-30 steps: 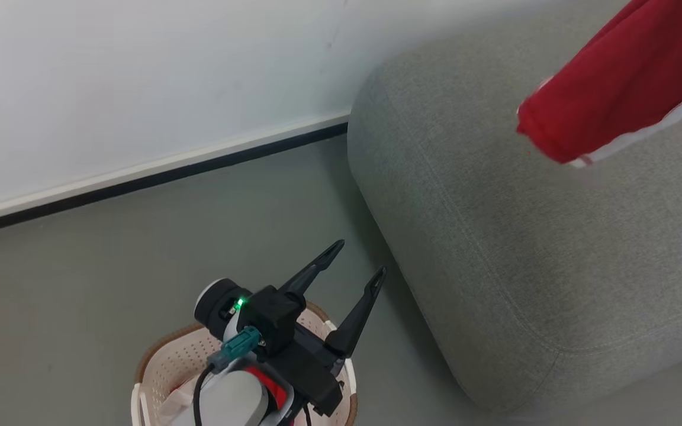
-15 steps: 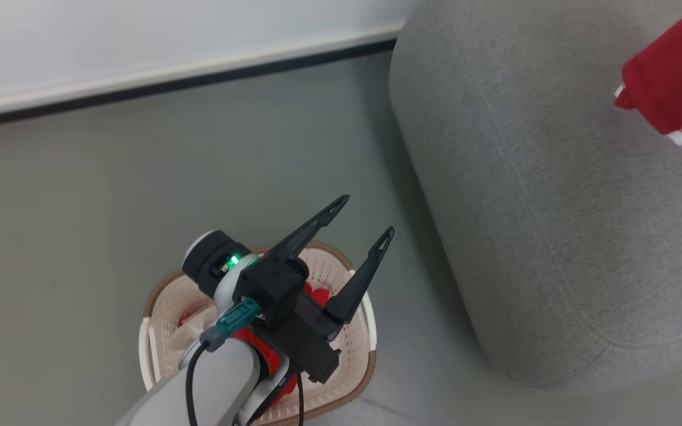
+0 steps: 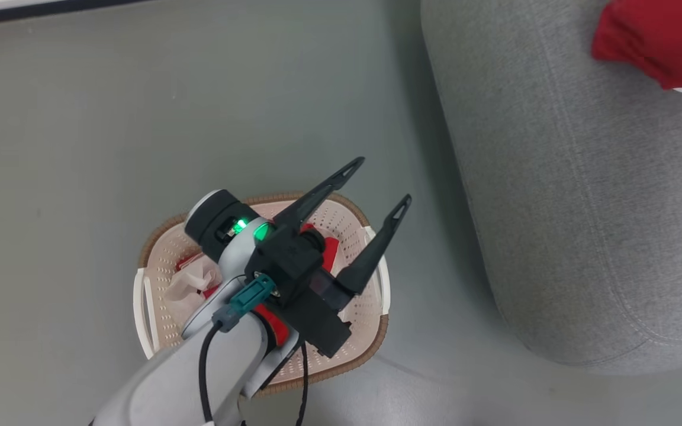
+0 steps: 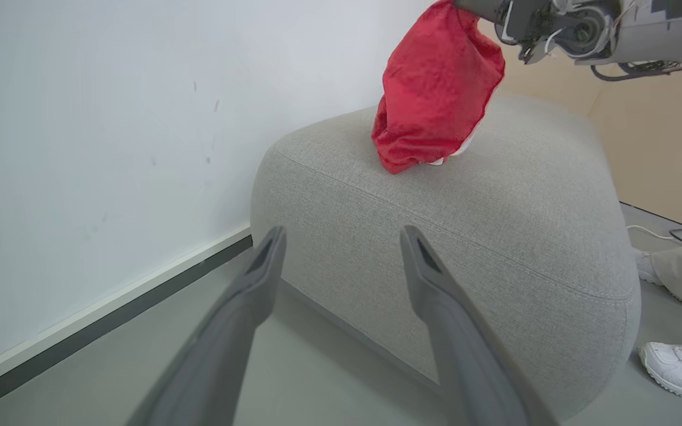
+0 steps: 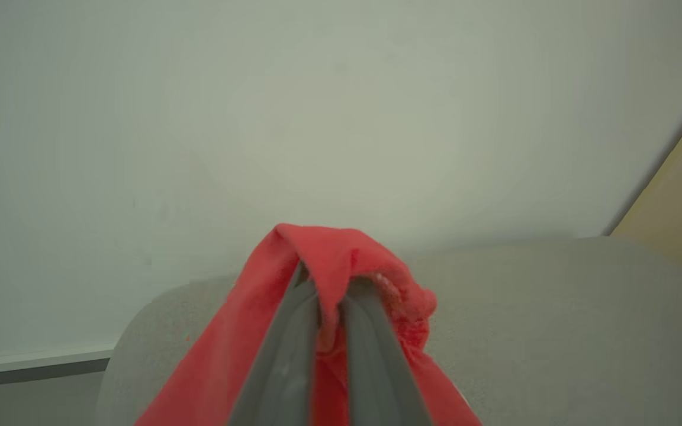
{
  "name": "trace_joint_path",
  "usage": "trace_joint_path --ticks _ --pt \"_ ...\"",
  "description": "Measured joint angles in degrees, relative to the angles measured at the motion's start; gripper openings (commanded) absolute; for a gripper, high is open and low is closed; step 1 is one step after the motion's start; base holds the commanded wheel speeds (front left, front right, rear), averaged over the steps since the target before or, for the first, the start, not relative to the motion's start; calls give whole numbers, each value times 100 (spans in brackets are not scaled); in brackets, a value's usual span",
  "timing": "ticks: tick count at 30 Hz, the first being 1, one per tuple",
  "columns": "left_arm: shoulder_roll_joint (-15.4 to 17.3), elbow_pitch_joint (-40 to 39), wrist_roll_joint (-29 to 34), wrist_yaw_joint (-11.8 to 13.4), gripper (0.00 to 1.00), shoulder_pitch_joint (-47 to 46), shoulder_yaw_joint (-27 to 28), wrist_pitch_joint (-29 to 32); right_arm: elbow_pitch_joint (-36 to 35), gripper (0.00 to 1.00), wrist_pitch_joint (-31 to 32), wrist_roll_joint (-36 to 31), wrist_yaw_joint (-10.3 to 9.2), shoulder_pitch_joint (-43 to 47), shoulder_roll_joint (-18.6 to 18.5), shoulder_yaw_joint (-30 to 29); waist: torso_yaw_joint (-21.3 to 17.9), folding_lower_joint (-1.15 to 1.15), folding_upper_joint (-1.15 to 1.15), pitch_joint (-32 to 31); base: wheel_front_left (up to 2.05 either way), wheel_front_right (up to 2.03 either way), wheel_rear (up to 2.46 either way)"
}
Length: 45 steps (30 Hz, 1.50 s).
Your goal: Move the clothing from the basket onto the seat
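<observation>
Since a second ago the head camera has tipped downward: the wall (image 4: pixel 110 118) has slid off the top of its view and the basket (image 3: pixel 369 299) now shows whole, while the left jaws hang over it as before. That basket stands on the grey floor (image 3: pixel 80 148) just beside the seat (image 3: pixel 584 207), off its rounded corner and not touching it. Part of the clothing (image 3: pixel 329 251) lies inside, red fabric with a pale crumpled piece near it, half hidden under the left forearm (image 3: pixel 222 378). The left jaws stand wide and empty, their dark fingers (image 3: pixel 329 186) pointing toward the seat's near side.

Over the seat's top the right jaws are pressed tight on a red garment (image 4: pixel 436 94). In the right wrist view the fabric bunches over both fingers (image 5: pixel 285 361) and trails down. From the left wrist view the garment hangs as a bundle with a white edge at its bottom, and its lowest fold seems to touch the seat's top, though the angle leaves that unsure. At the seat's far side a person's white shoe (image 4: pixel 675 370) rests on the floor.
</observation>
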Motion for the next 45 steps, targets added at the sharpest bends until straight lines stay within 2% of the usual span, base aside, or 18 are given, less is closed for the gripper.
trace_joint_path --ticks 6,12,13,14,16,29,36,45 --pt "-24 -9 15 0 100 -16 -25 0 346 0 -12 -90 -40 168 387 222 104 -1 -1 184 0 0 0" --pt "-10 56 16 0 100 -19 -24 -8 598 0 -27 -204 -10 169 537 381 143 -1 -1 241 0 0 0" --pt "-15 151 16 0 100 -20 -26 -18 717 19 -30 -225 30 180 543 401 146 0 0 219 0 0 0" --pt "-15 181 16 0 100 -20 -23 -23 756 31 -34 -227 45 201 546 407 147 0 0 199 0 0 0" --pt "-11 223 15 0 100 -19 1 -86 773 100 -59 -240 90 254 572 430 143 -1 -1 155 0 0 0" --pt "-134 764 -186 -45 100 250 87 -394 786 100 -86 -296 324 821 625 463 50 -1 -1 -377 0 0 0" --pt "-167 1089 -381 -31 100 546 286 -521 347 100 -86 -305 357 1464 646 401 60 -2 -1 -922 0 0 0" --pt "-155 1384 -605 187 100 921 749 -639 -358 100 -87 -309 349 2171 935 281 220 -2 -2 -1567 0 0 0"
